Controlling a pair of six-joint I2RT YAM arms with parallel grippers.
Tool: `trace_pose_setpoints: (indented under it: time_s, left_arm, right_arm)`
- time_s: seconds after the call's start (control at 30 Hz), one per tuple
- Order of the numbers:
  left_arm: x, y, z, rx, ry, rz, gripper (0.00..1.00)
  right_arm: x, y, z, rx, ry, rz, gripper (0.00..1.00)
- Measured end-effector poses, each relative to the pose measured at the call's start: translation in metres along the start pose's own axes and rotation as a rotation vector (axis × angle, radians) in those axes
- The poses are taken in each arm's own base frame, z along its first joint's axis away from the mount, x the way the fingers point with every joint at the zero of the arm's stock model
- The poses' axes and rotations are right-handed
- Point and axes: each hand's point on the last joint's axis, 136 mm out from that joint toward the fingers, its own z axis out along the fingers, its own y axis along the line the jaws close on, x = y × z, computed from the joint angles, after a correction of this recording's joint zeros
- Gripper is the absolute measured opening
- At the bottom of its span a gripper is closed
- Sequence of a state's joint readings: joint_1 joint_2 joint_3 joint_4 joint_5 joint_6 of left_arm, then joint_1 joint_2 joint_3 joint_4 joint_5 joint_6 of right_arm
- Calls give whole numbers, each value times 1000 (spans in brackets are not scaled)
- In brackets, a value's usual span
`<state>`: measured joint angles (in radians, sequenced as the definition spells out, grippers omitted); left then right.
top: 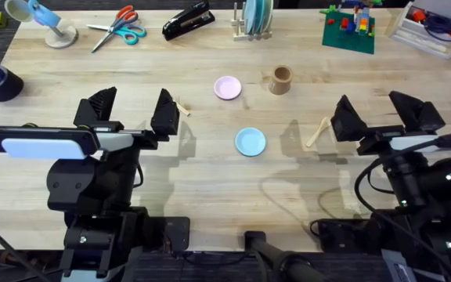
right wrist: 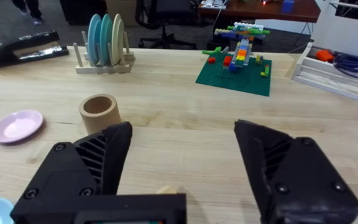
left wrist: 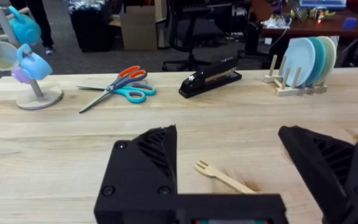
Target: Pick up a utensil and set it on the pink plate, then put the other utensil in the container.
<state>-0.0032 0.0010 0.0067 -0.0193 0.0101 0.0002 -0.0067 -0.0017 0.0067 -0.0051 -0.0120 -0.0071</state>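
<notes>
Containers first: we see one small tan wooden cup (top: 281, 79), a plain cylinder standing upright toward the far edge of the table (top: 210, 168), right of centre, and in the right wrist view its open top shows nothing inside. Just left of it lies the pink plate (top: 227, 88), round with a raised rim and bare. Nearer the middle of the table sits a light-blue plate (top: 250, 142) of the same size, also bare. Near the far edge a wooden rack (top: 252, 33) holds several pale blue-green plates on edge.

We count two utensils, both of pale wood. The fork (left wrist: 224, 177) lies flat on the table left of centre, its short tines showing in the left wrist view, between and a little beyond the left gripper's fingers. The spoon (top: 317, 132) lies flat right of centre, thin handle slanting, just beside the right gripper (top: 380, 119).

We count two grippers, both black with ribbed inner faces. The left gripper (top: 130, 110) has its fingers spread wide apart and holds nothing. The right gripper likewise stands with fingers well apart, gripping nothing.

Along the far edge we also see two pairs of scissors (top: 117, 27), one with orange handles and one with teal, one black stapler (top: 188, 19), one mug tree (top: 49, 22) with blue mugs near the far left corner, and one green baseplate with coloured bricks (top: 349, 28).
</notes>
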Motion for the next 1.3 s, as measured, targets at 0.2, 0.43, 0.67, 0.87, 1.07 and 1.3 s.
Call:
trace_pose_setpoints:
  time_s: [0.2,0.43,0.67,0.87,1.07,1.3]
  left_arm:
    - [0,0,0,0,0,0,994]
    - [0,0,0,0,0,0,994]
    - [1,0,0,0,5,0,994]
    - [10,0,-6,0,103,-1,995]
    - [-41,0,-30,0,108,-9,994]
    - [-102,-1,-57,-8,171,-95,993]
  right_arm:
    - [0,0,0,0,0,0,993]
    - [1,0,0,-3,3,0,994]
    - [2,0,0,-2,7,0,994]
    - [2,2,-8,-7,84,4,995]
    - [-35,3,-38,-12,140,7,995]
    - [-84,4,-71,-12,230,12,995]
